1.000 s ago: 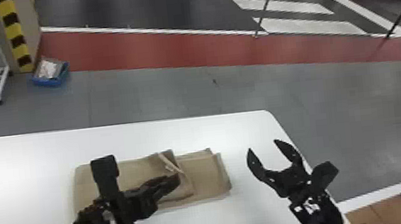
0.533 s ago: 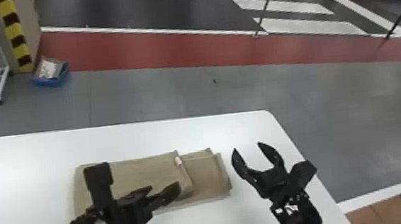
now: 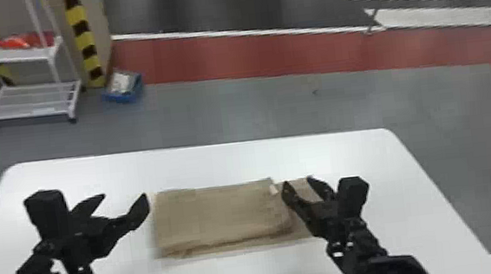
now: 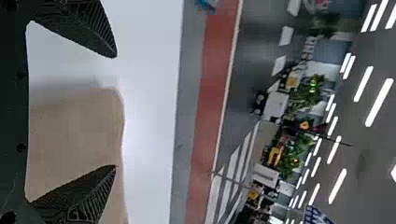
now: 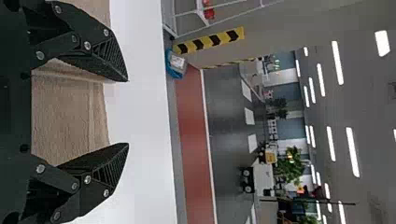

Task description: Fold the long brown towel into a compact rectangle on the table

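The brown towel (image 3: 218,215) lies folded on the white table, a narrower layer reaching out past its right end and a small white tag near that fold. At the towel's left end, my left gripper (image 3: 127,199) stands open. Over the right end is my right gripper (image 3: 299,183), also open. In the left wrist view, the towel (image 4: 74,140) shows between and beyond the spread fingers of the left gripper (image 4: 116,112). Towel cloth (image 5: 65,114) lies behind the gap of the right gripper (image 5: 127,112) in the right wrist view.
The white table (image 3: 199,165) has its far edge beyond the towel and its right edge past my right arm. On the floor behind stand a white rack (image 3: 31,100) and a blue bin (image 3: 122,95).
The head view has turned left. My left gripper has moved from over the towel to its left end and opened wider; my right gripper has come in from the right over the towel's right end.
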